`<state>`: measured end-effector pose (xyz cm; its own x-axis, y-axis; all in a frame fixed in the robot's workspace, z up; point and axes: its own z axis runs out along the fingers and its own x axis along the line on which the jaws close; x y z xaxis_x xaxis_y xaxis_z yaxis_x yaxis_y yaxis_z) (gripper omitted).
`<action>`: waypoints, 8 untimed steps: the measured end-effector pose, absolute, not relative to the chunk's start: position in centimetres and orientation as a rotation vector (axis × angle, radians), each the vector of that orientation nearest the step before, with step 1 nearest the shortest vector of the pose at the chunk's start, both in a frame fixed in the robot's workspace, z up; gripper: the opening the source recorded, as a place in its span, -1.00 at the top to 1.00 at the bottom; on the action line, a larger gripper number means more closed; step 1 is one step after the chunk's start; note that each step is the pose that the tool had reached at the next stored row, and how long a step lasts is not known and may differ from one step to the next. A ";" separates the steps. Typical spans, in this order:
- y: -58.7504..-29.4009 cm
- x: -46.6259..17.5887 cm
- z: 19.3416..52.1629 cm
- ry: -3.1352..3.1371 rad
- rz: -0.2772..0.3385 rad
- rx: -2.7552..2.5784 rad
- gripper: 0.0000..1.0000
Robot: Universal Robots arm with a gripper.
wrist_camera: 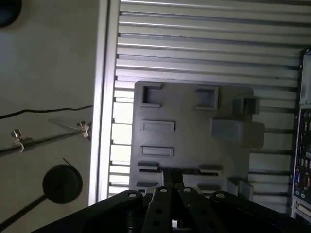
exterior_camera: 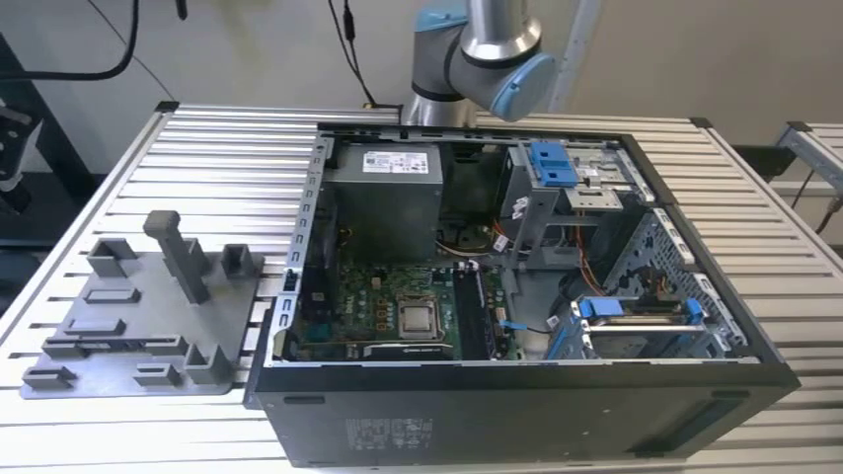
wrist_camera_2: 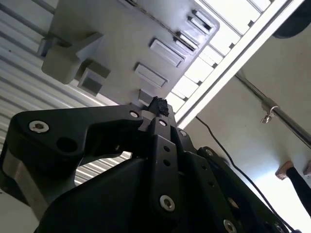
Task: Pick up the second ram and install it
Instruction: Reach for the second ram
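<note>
1. First wrist view: we see the gripper (wrist_camera: 173,178) with its fingers set close together and nothing visible between them, above the grey fixture plate (wrist_camera: 194,141).
2. The second ram (wrist_camera: 204,172) appears as a thin dark strip in a slot of that plate; the gripper does not touch it.
3. In the exterior view, the plate lies on the slatted table (exterior_camera: 224,148), to the exterior view's left of the open computer case (exterior_camera: 527,415).

The silver metal arm (exterior_camera: 477,49), with grey joints and blue end caps, rises at the top of the exterior view, one joint turned sideways. In both wrist views the black, bolted gripper (wrist_camera: 172,177) (wrist_camera_2: 159,106) points away from the cameras, its two slim fingers (wrist_camera: 168,180) pressed close together.
</note>
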<state>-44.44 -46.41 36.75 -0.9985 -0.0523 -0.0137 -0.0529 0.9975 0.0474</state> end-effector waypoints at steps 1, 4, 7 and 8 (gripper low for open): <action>-46.4 -44.4 36.7 3.127 0.075 -0.088 0.79; -46.4 -44.4 36.7 3.127 0.075 -0.115 0.79; -46.4 -44.4 36.7 3.126 0.075 -0.139 0.79; -46.5 -44.4 36.6 3.126 0.075 -0.146 0.79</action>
